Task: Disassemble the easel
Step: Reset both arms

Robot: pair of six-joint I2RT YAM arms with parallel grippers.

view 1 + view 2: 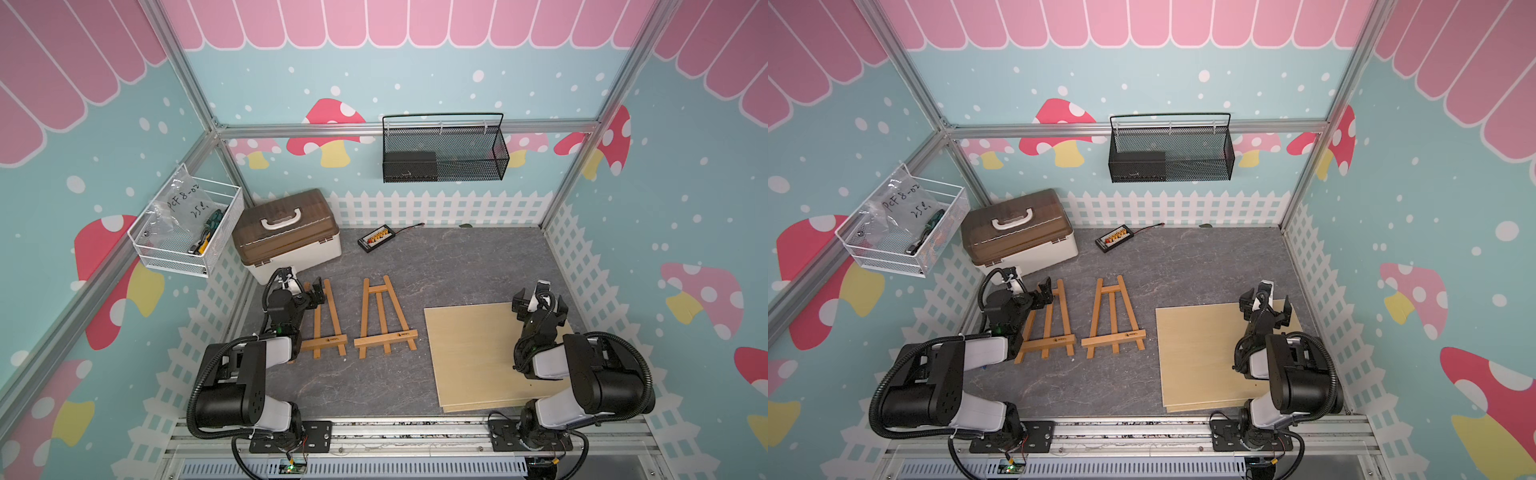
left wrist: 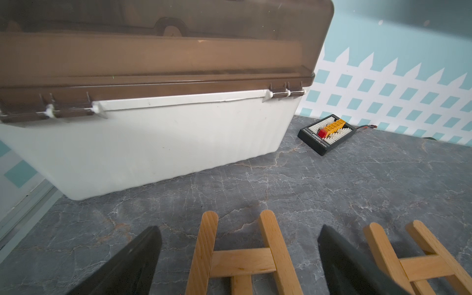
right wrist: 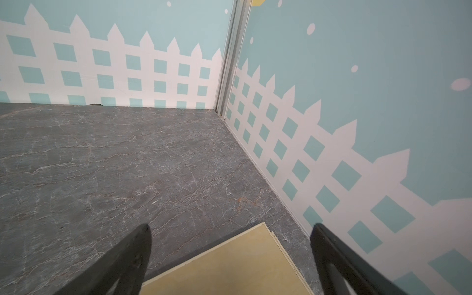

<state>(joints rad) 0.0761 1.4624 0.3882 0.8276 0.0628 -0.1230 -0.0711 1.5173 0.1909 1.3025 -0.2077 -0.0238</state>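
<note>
Two small wooden easels lie flat on the grey table in both top views: the left easel [image 1: 326, 324] [image 1: 1054, 328] and the right easel [image 1: 384, 320] [image 1: 1115, 320]. My left gripper [image 1: 313, 291] [image 1: 1044, 293] [image 2: 240, 228] hovers open over the top end of the left easel [image 2: 240, 263], one finger on each side of its legs without touching them. The right easel [image 2: 429, 265] lies just outside that gripper. My right gripper [image 1: 540, 301] [image 1: 1264, 301] [image 3: 229, 227] stands open and empty above the far corner of the stacked wood boards [image 1: 478, 357] [image 3: 229, 265].
A brown-lidded white toolbox [image 1: 286, 237] [image 2: 158, 143] stands just behind the left gripper. A black connector board [image 1: 376, 239] [image 2: 327, 134] lies at the back. A white wire basket [image 1: 187, 232] hangs on the left wall and a black mesh basket [image 1: 444, 153] on the back wall.
</note>
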